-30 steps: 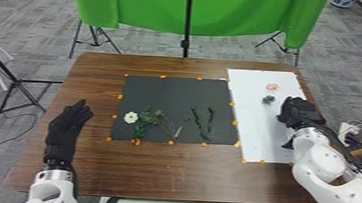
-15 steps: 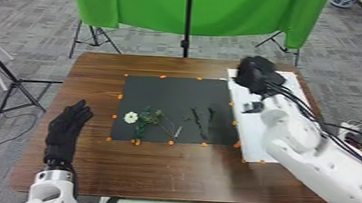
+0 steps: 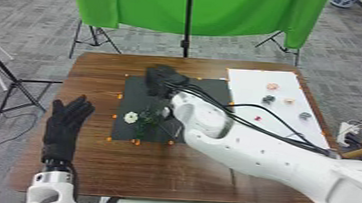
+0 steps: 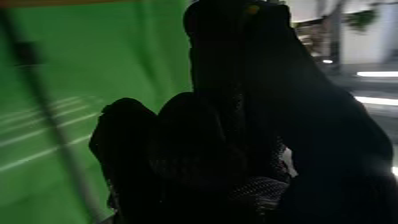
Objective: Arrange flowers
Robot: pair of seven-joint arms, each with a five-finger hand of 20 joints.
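Note:
In the head view, my right hand point(image 3: 165, 81) is over the upper part of the dark mat point(image 3: 133, 94). In the right wrist view, my right hand point(image 4: 258, 100) has its thumb and a finger together at the tips, with a small yellow thing point(image 4: 253, 9) between them. A white flower point(image 3: 130, 117) and green stems point(image 3: 141, 130) lie on the mat's lower left. On the white sheet point(image 3: 286, 140) are pink point(image 3: 273, 86), grey point(image 3: 268, 99), pale orange point(image 3: 289, 101), bluish-grey point(image 3: 305, 116) and red point(image 3: 257, 118) flower heads. My left hand point(image 3: 65, 126) rests open over the table's left side.
Small orange pieces line the edges of the mat and sheet on the brown table point(image 3: 94, 170). My right arm crosses the sheet's lower part and the mat's right side. A green cloth point(image 3: 138, 7) hangs on a stand beyond the table.
My right hand has moved from the white sheet, first away from me and then left, to above the dark mat. Flower heads on the sheet are uncovered. My left hand has barely moved.

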